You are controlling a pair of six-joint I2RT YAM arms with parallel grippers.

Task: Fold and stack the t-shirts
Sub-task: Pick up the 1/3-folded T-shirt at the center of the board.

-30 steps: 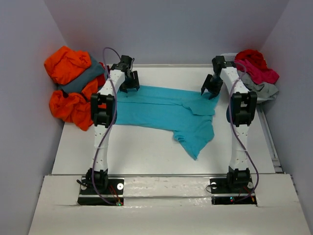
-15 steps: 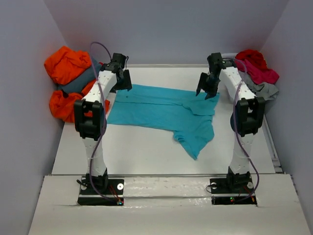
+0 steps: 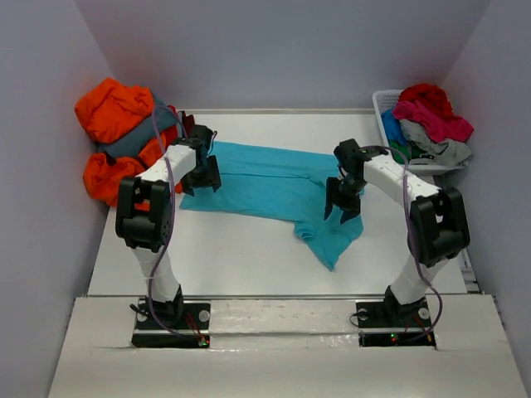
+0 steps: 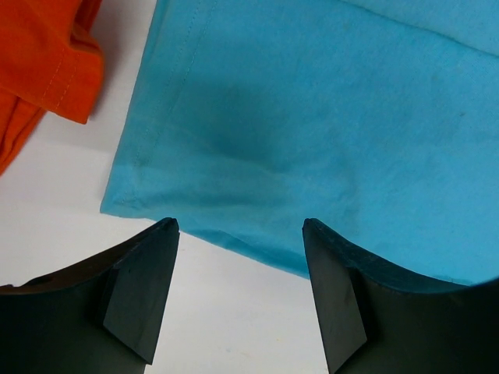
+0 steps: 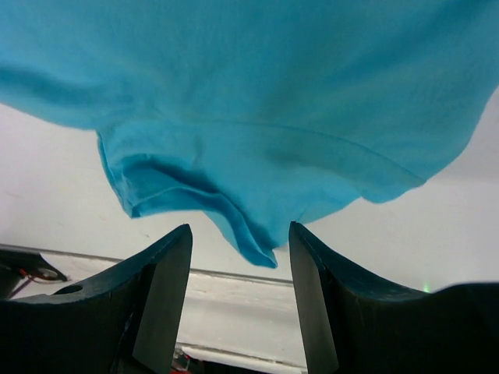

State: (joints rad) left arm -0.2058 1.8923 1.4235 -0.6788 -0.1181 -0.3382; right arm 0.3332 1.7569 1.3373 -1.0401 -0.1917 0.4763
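Note:
A turquoise t-shirt [image 3: 274, 186] lies spread out across the far half of the table, with a crumpled part trailing toward the near right. My left gripper [image 3: 202, 180] hovers open over the shirt's near-left corner. In the left wrist view the left gripper [image 4: 239, 226] straddles the hem of the turquoise t-shirt [image 4: 312, 117] with nothing between its fingers. My right gripper [image 3: 342, 209] hangs open above the shirt's right part. In the right wrist view the right gripper [image 5: 240, 227] stands open just below a folded flap of the turquoise t-shirt [image 5: 257, 93].
Orange t-shirts [image 3: 116, 112] and a slate grey one [image 3: 137, 139] are heaped at the far left; an orange edge [image 4: 47, 54] lies beside the turquoise corner. A white basket [image 3: 384, 104] at the far right holds red, pink and light grey t-shirts [image 3: 430, 112].
Both arms have drawn back from the shirt's far edge toward me. The left gripper went to the near-left corner, the right one to the shirt's right part. Both stayed open.

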